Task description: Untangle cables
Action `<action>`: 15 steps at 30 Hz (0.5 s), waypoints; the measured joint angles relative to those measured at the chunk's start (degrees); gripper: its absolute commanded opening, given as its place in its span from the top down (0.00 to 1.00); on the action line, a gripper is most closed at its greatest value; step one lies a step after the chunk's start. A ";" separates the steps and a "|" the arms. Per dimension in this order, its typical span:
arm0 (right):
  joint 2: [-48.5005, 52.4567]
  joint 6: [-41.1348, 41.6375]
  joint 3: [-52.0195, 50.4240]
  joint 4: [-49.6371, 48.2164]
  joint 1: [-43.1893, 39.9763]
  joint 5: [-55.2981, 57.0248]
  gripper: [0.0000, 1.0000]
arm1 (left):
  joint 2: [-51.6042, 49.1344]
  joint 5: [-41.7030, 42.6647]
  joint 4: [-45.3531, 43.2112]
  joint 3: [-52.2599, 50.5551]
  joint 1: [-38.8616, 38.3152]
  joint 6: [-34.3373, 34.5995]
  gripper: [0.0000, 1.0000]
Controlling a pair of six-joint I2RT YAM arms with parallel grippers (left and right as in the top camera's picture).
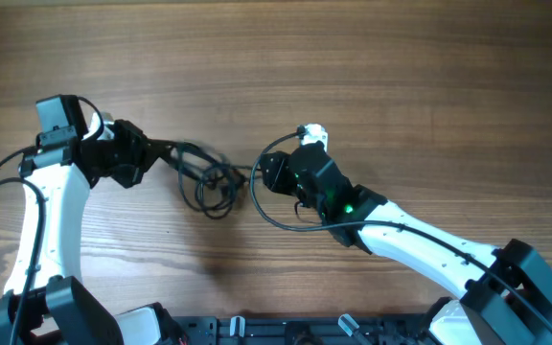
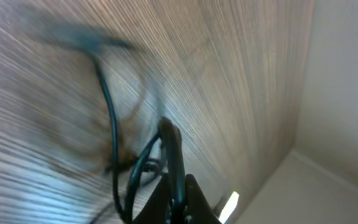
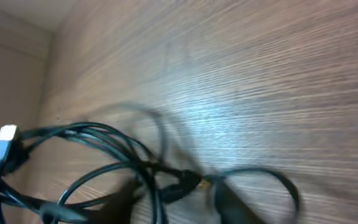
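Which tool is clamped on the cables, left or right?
The left tool: shut, with a strand of the cables running straight into it. The right tool shows no clear grip.

A knot of thin black cables (image 1: 211,180) hangs above a wooden table (image 1: 401,67), its loops bunched and overlapping. Just left of the knot, the left gripper (image 1: 164,151) is closed on a strand that runs straight into the tangle. Just right of the knot sits the right gripper (image 1: 260,173), its tip at the tangle's edge; whether its jaws grip anything cannot be made out. Farther right of the knot, a green light (image 1: 350,207) glows on that arm.
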State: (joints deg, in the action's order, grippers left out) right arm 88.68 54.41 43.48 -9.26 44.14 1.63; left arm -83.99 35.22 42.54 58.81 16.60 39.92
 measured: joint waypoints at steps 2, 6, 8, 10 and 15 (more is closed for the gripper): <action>0.00 -2.40 0.00 0.00 0.00 0.37 0.19 | 0.00 -0.31 -0.02 0.00 0.02 -3.10 0.96; 0.04 -4.94 0.00 -0.33 0.00 0.42 0.13 | 0.00 -0.13 -0.17 0.00 0.02 -11.96 0.96; 0.04 -6.97 -0.02 -1.18 0.00 0.44 0.09 | 0.00 0.90 -0.17 0.00 0.02 -15.74 0.96; 0.04 -9.86 -0.07 -2.36 0.00 0.39 0.11 | 0.00 3.34 -0.17 0.00 0.02 -21.00 0.96; 0.04 -18.62 -0.09 -5.86 0.00 -0.90 0.10 | 0.00 13.03 -0.17 0.00 0.02 -34.27 0.96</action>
State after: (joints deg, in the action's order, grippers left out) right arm 88.73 35.79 43.40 -15.11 44.14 0.73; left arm -83.99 48.25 42.37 58.81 16.62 5.65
